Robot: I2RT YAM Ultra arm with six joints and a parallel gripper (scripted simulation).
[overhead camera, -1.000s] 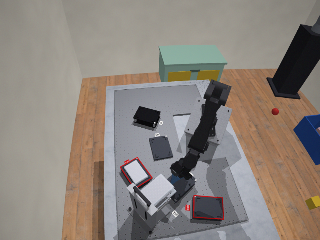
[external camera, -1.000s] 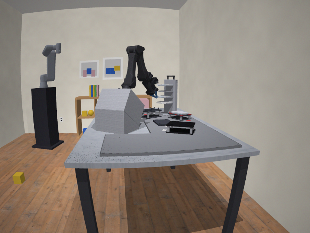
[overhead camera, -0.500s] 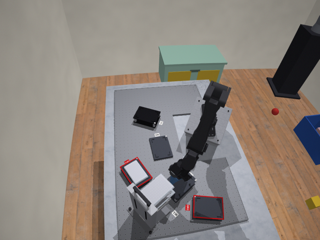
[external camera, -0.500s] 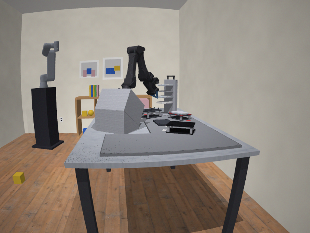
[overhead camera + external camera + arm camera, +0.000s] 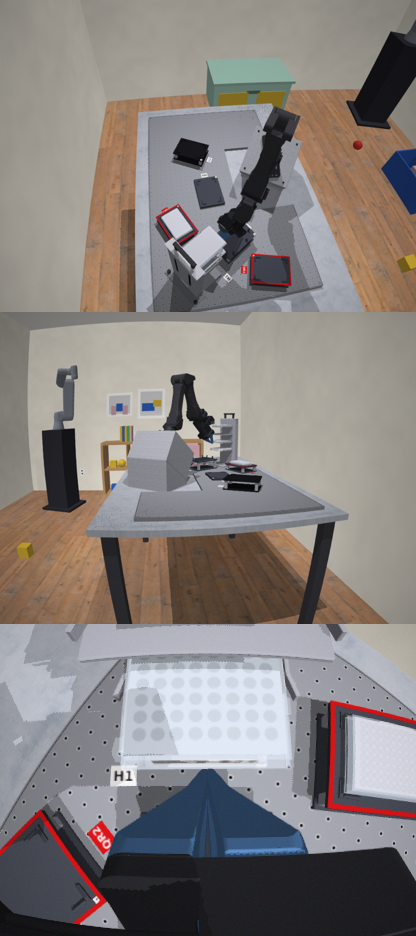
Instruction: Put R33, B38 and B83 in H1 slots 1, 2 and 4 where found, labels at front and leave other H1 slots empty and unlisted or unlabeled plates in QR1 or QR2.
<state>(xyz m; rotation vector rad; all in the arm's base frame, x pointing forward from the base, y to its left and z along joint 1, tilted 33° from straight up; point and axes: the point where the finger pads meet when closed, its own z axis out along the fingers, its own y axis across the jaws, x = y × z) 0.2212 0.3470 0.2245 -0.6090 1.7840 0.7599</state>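
Note:
The plate hotel H1 (image 5: 193,256) stands at the deck's near left, with its deck label in the wrist view (image 5: 123,776). A clear 96-well plate (image 5: 207,715) lies on a shelf, short end towards me; I can read no ID on that end. My gripper (image 5: 207,779) is shut and empty, its blue fingertips right at the plate's front edge; I cannot tell if they touch. In the side view my gripper (image 5: 210,440) is level with a lower shelf of the hotel (image 5: 228,437). A white plate (image 5: 177,224) sits in the red-framed nest QR1.
The red-framed nest QR2 (image 5: 270,269) holds nothing. A flat dark nest (image 5: 209,192) lies mid-deck, and a raised black nest (image 5: 190,151) stands by the L1 label. Another dark nest (image 5: 239,247) lies under my wrist. A grey block (image 5: 157,464) holds the arm's base.

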